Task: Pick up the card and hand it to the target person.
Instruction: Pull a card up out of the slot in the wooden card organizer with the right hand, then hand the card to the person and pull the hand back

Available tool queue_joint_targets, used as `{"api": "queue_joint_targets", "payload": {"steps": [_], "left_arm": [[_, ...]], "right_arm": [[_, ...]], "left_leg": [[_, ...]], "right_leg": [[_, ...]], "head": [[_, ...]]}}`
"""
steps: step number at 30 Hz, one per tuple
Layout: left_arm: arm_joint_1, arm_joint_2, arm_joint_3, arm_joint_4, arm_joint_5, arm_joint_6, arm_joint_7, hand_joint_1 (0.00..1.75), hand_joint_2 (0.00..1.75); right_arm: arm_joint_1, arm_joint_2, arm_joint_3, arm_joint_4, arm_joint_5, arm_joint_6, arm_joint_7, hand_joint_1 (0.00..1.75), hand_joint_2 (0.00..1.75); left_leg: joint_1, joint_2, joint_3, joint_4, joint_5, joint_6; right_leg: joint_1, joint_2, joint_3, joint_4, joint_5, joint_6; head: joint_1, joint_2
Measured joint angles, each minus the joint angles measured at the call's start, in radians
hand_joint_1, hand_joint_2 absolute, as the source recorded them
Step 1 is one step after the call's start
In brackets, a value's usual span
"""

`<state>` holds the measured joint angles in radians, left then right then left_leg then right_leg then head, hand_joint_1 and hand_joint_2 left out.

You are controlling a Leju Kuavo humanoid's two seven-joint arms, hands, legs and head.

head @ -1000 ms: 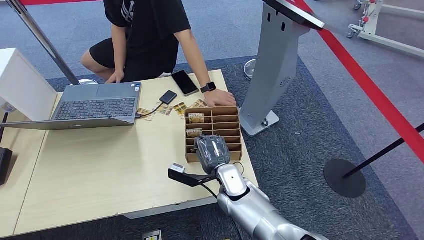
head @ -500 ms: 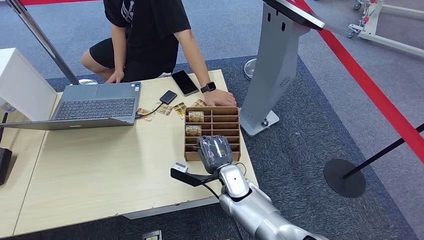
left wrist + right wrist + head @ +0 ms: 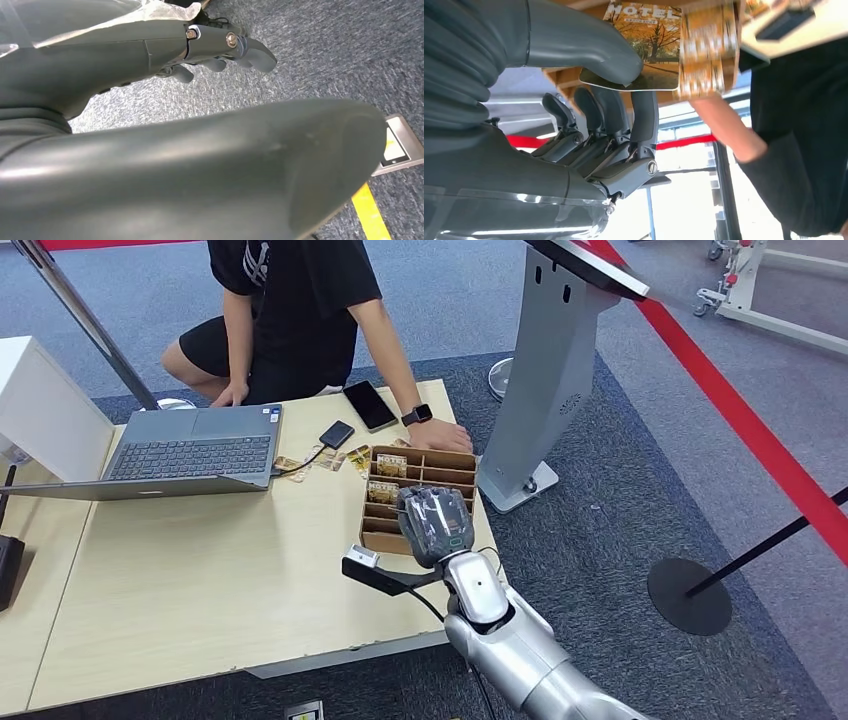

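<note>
- Since the earlier head pictures, the card box [image 3: 415, 497] has slid and turned on the table [image 3: 200, 580]: its far end now lies nearer the person's hand [image 3: 440, 436], and its near end is skewed toward the laptop [image 3: 190, 450].
- Right hand [image 3: 436, 524] has advanced over the box's near end and now covers more of its compartments.
- In the right wrist view, the right hand's thumb [image 3: 589, 47] and a finger [image 3: 645, 117] pinch the near edge of a "HOTEL" card [image 3: 646, 42]; the other fingers are curled beside it, holding nothing.
- Card location: standing in a box compartment, not yet lifted clear; a second card [image 3: 709, 47] stands just beside it.
- Left hand [image 3: 220, 47] hangs over the carpet, fingers loosely curled, nothing in them.
- Judgement: the box shift suggests the hand is dragging the box rather than drawing the card alone. The person's hand rests at the box's far corner and may steady it.
- Judgement: grasp made; extraction and hand-over remain.
</note>
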<state>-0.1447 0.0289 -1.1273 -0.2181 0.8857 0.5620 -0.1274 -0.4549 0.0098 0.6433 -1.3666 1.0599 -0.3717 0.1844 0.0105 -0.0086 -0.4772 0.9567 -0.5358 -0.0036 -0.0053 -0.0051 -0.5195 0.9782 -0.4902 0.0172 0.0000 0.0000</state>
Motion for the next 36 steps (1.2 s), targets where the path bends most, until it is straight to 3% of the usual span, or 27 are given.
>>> {"api": "queue_joint_targets", "payload": {"steps": [6,11,24,36], "left_arm": [[-0.004,-0.001,-0.001,0.001,-0.002,0.002,-0.001,0.00,0.00],[-0.012,-0.001,-0.007,0.001,-0.009,0.001,0.006,0.00,0.00],[-0.031,0.003,-0.020,0.001,-0.032,-0.004,0.012,0.00,0.00],[-0.030,-0.001,-0.026,0.002,-0.043,-0.012,0.016,0.00,0.00]], "right_arm": [[-0.028,-0.015,-0.002,-0.079,-0.079,0.037,-0.021,1.31,1.75],[-0.079,-0.017,0.005,-0.042,-0.097,0.056,-0.021,1.34,1.75],[-0.367,0.087,0.059,0.380,-0.004,-0.019,-0.022,1.37,1.75],[-0.394,0.113,0.092,0.514,0.070,-0.012,0.001,1.21,1.75]], "left_leg": [[0.000,0.000,0.000,0.000,0.001,0.000],[0.000,0.000,0.000,0.000,0.001,0.000],[0.000,0.006,0.002,-0.002,0.001,-0.001],[0.000,0.004,0.003,-0.003,0.002,-0.001]], "right_leg": [[0.000,0.000,0.000,0.000,0.001,0.000],[0.000,0.000,0.000,0.000,0.001,0.000],[0.000,0.006,0.000,-0.001,0.003,-0.001],[0.000,0.005,0.002,-0.002,0.003,-0.001]], "head": [[0.000,0.000],[0.000,0.000],[0.000,0.000],[0.000,0.000]]}}
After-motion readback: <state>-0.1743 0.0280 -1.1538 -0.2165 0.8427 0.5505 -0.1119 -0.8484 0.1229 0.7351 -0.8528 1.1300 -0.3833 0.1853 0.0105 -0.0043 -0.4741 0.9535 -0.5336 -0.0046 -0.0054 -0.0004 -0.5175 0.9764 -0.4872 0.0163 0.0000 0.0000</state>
